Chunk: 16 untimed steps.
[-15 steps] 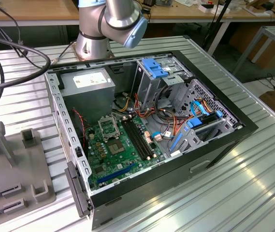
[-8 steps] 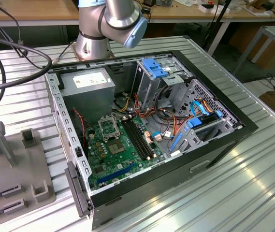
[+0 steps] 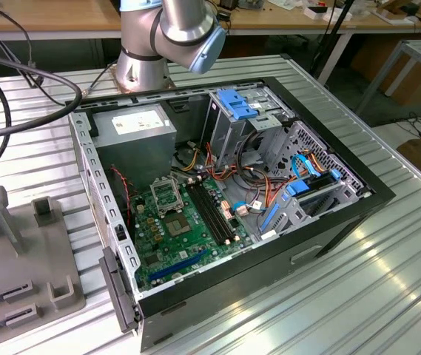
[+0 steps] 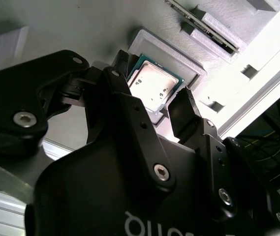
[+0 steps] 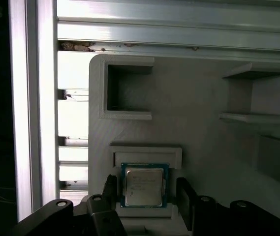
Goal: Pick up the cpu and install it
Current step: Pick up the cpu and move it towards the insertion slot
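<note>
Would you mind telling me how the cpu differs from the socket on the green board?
The cpu has a solid silver-grey top; the socket is a silver frame with a dark middle. The cpu lies in a recess of the grey tray; the socket sits on the green board inside the case. Both are square.

Cpu (image 5: 142, 184) (image 4: 152, 86) lying flat in its holder
Seen in both wrist views, it is a small square chip with a dull silver metal top and a thin green edge, metal side up, seated level in a shallow square recess (image 5: 147, 150) of the pale grey tray (image 5: 203, 123).
</note>
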Tool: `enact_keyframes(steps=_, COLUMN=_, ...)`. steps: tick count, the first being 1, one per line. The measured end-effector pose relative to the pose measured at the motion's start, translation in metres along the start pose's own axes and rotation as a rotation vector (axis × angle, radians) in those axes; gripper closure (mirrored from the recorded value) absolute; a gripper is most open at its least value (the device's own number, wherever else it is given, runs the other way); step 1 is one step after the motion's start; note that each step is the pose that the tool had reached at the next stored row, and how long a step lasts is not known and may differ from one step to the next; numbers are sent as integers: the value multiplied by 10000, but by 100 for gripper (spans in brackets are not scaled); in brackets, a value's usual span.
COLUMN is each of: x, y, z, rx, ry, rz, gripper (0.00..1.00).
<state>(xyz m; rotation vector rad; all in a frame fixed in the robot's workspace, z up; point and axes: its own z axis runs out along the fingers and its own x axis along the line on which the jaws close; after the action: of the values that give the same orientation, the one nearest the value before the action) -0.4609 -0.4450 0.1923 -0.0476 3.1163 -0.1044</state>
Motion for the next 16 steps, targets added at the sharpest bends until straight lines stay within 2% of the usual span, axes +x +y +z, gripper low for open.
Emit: enact_keyframes(steps=16, x=16, y=19, z=19, rx=-3, ry=-10, rz=-137, gripper=40)
